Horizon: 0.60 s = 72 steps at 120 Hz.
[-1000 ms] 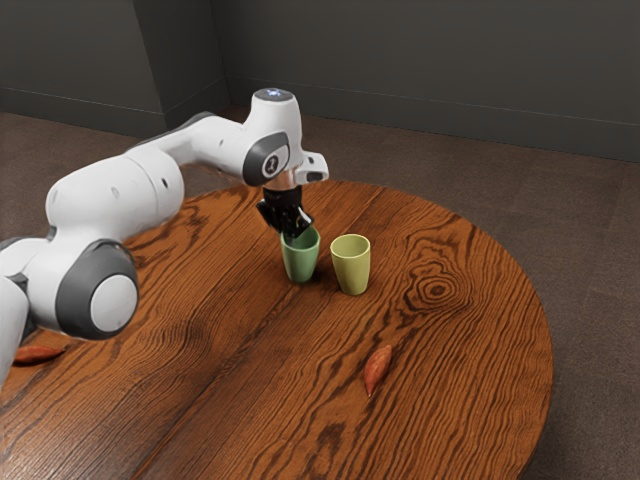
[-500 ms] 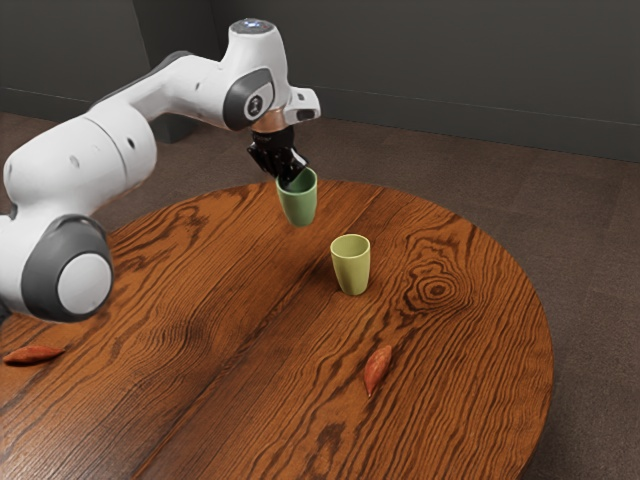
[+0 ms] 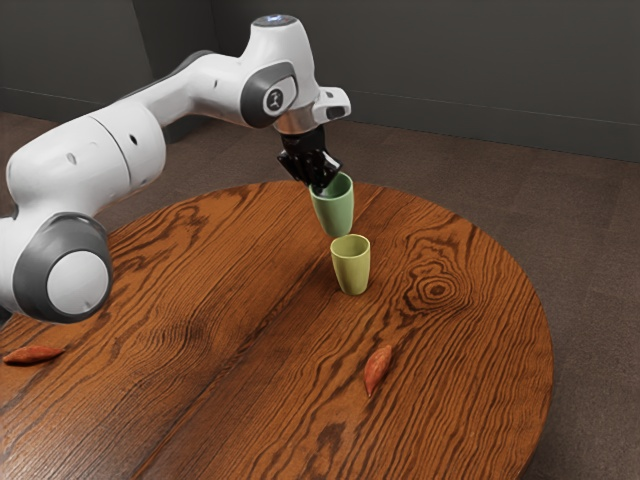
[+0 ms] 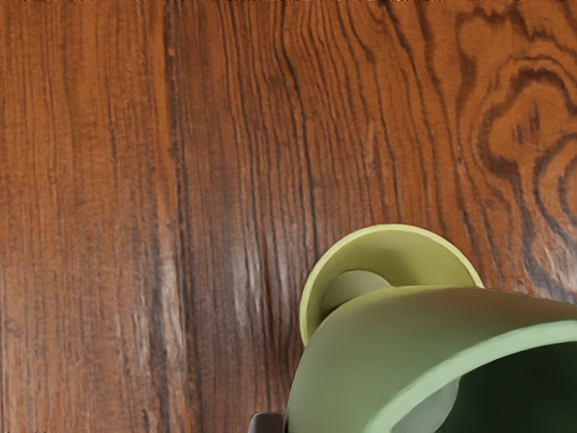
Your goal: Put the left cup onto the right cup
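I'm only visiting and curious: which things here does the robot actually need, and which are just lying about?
In the job:
dark green cup, gripped by the pincer
yellow-green cup, standing on the table below it

Lying about:
orange root near the table's front edge
second orange root at the exterior view's left

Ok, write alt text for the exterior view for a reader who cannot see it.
The gripper of a white robot arm holds a green cup by its rim in the air, close above a yellow-green cup standing upright on a round wooden table. A small orange vegetable lies on the table nearer the camera.
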Tool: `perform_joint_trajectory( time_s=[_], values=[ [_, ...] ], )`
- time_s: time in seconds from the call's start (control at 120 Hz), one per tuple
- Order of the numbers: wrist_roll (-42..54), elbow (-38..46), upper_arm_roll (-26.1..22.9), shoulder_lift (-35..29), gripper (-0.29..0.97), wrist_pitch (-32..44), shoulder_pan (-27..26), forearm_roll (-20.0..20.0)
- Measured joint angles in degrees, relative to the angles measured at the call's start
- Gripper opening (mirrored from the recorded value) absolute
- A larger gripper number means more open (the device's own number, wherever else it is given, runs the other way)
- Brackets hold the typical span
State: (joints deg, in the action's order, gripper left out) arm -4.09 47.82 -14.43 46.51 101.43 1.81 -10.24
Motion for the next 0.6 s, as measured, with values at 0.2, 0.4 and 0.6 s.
perform_joint_trajectory(
  time_s=[0.2, 0.4, 0.6],
  values=[
    [-1.44, -5.01, 0.23, 2.88, -0.10, -0.21, -0.54, -0.31],
    [-2.49, -5.92, -0.01, 4.36, -0.10, -0.54, -1.27, -0.44],
    [-3.31, -5.12, 0.03, 5.17, -0.10, -0.79, -1.33, -0.11]
  ],
)
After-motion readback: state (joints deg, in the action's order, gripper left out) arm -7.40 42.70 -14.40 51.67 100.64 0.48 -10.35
